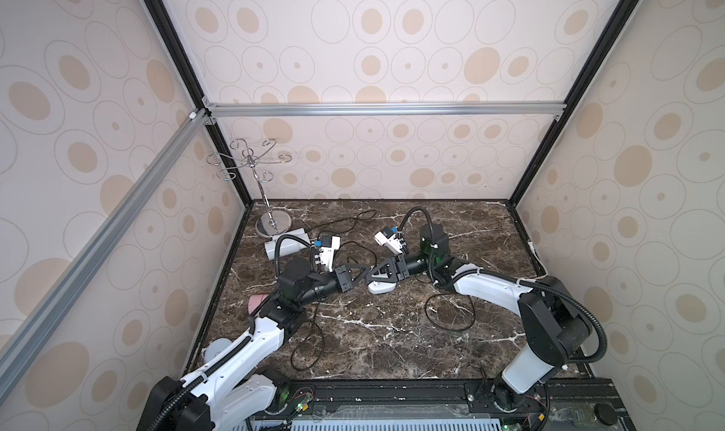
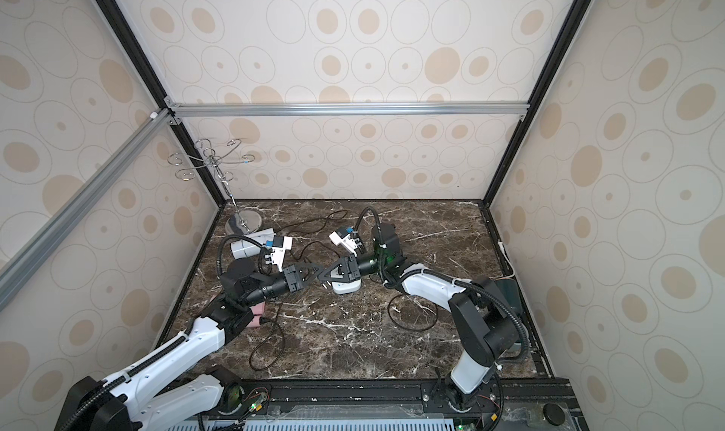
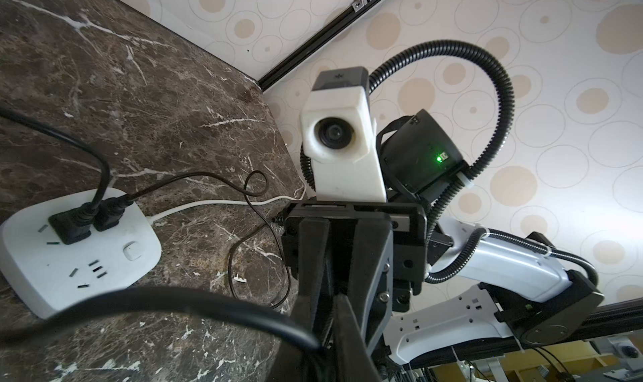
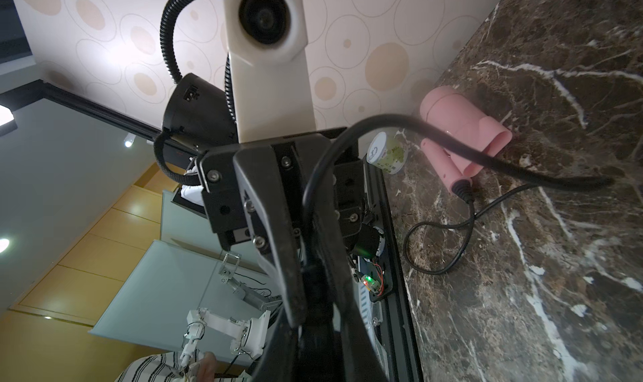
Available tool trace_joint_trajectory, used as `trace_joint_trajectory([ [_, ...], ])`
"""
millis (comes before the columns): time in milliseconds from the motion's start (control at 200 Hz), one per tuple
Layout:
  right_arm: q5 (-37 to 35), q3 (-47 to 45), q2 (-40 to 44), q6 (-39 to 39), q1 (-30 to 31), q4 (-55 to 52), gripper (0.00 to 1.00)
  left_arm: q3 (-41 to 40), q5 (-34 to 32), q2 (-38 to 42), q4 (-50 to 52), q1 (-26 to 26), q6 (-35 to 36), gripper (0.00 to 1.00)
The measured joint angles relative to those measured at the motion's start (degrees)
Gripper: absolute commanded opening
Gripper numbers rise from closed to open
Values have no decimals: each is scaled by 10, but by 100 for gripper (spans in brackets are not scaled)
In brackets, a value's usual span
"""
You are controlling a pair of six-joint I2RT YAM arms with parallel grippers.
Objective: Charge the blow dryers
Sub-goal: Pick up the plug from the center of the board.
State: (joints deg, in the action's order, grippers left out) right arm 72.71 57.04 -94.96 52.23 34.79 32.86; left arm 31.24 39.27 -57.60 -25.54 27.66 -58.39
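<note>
**Operator:** What state do we record for the two end effectors?

**Technician:** We find the left end effector (image 1: 367,270) and the right end effector (image 1: 372,278) tip to tip over the middle of the worktop (image 1: 392,338), directly above the white socket block (image 3: 69,262). On both, the jaws are closed tight. Each pinches the same thin black cord (image 4: 382,118). We cannot tell which dryer that cord belongs to.

**Operator:** Where do we locate the blow dryers?

**Technician:** The white blow dryer (image 1: 294,242) lies at the far left, just beside the base of the chrome hook stand (image 1: 272,225). The pink blow dryer (image 4: 445,107) lies at the left edge, partly under the left arm. The dark green blow dryer (image 2: 510,291) shows at the right edge, mostly hidden behind the right arm. Two black plugs (image 3: 74,223) sit side by side in the socket block.
</note>
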Motion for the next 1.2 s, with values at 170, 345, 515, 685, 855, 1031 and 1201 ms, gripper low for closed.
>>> trace_joint_trajectory([
  [170,6,-1,0,8,2,13,38,1,5,-6,-3,3,-5,0],
  [345,8,-14,1,11,2,20,41,2,8,-15,-1,4,-7,0],
  [515,9,-27,4,7,2,14,33,9,9,-22,3,4,-8,0],
  [685,8,-34,9,7,2,12,12,11,9,-22,4,4,-8,0],
  [855,9,-34,12,-9,2,-9,2,12,16,-22,9,4,-7,23],
  [1031,10,-34,12,0,-2,3,0,12,34,-21,21,5,-2,29],
  [1201,15,-35,12,14,-7,21,0,12,50,-18,23,4,-2,17],
])
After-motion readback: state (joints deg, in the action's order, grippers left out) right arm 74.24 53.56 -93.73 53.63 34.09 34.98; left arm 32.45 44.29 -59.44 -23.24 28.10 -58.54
